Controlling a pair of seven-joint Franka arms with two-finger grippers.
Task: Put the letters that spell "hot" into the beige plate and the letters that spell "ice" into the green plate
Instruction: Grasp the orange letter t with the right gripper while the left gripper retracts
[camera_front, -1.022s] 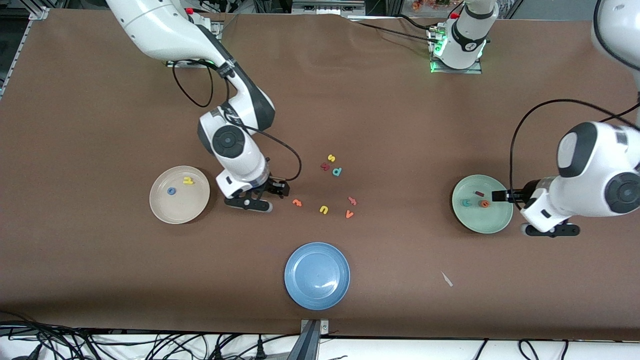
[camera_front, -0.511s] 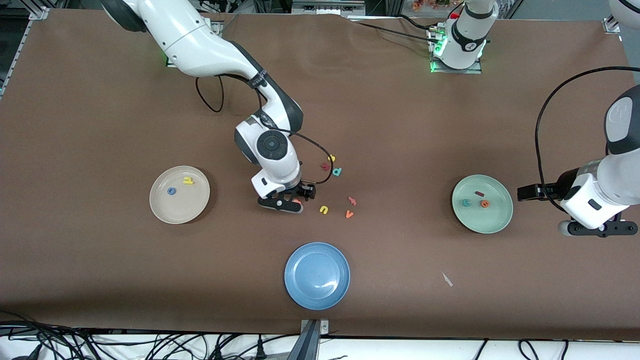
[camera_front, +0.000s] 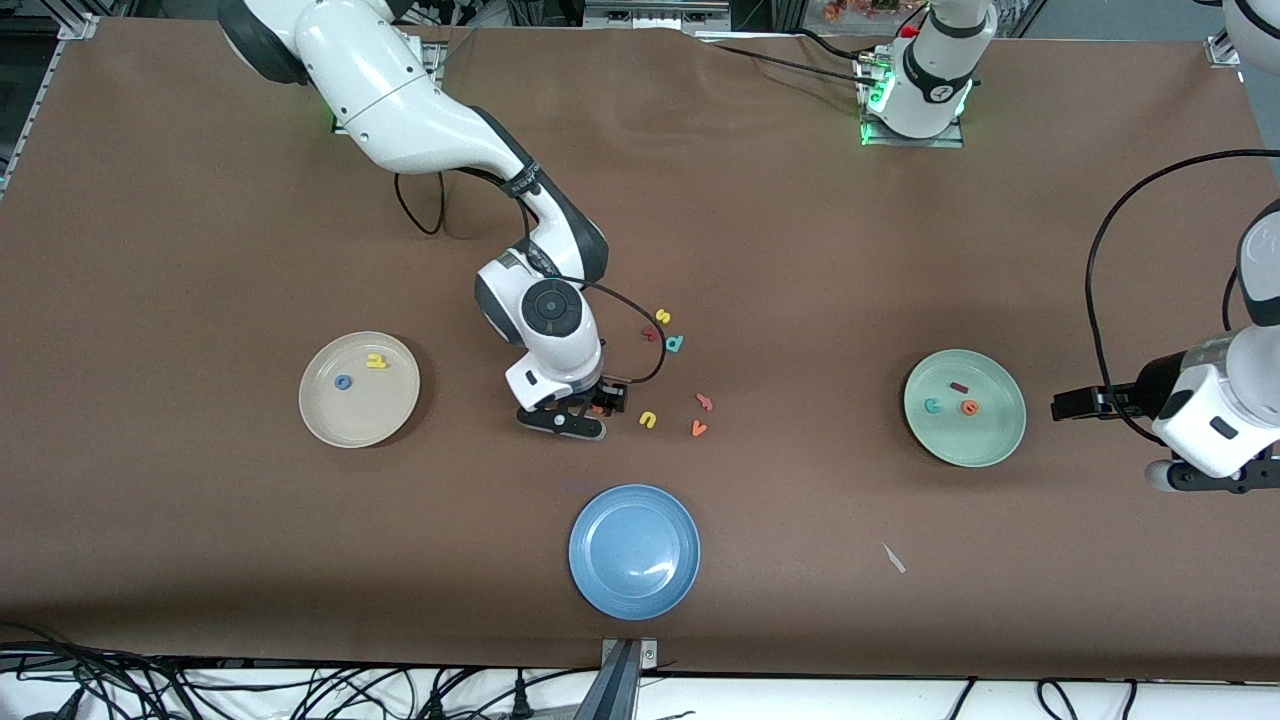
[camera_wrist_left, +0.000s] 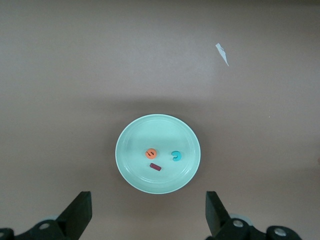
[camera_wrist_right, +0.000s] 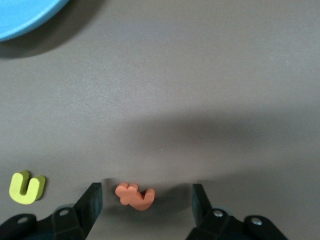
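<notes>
The right claw (camera_wrist_right: 145, 200) is hanging low over the brown surface (camera_front: 200, 250), its fingers spread open on either side of the small orange hooked foam t (camera_wrist_right: 135, 196), not touching it. The yellow foam h (camera_front: 376, 361) and blue ring-shaped foam o (camera_front: 342, 381) are lying in the round cream-beige plate (camera_front: 330, 425). The maroon bar i (camera_wrist_left: 155, 167), teal c (camera_wrist_left: 176, 156) and orange round e (camera_wrist_left: 150, 153) are sitting in the round mint-green plate (camera_wrist_left: 132, 135). The left claw (camera_wrist_left: 149, 217) is waiting, wide open, at its own arm's end of the surface beside that plate.
</notes>
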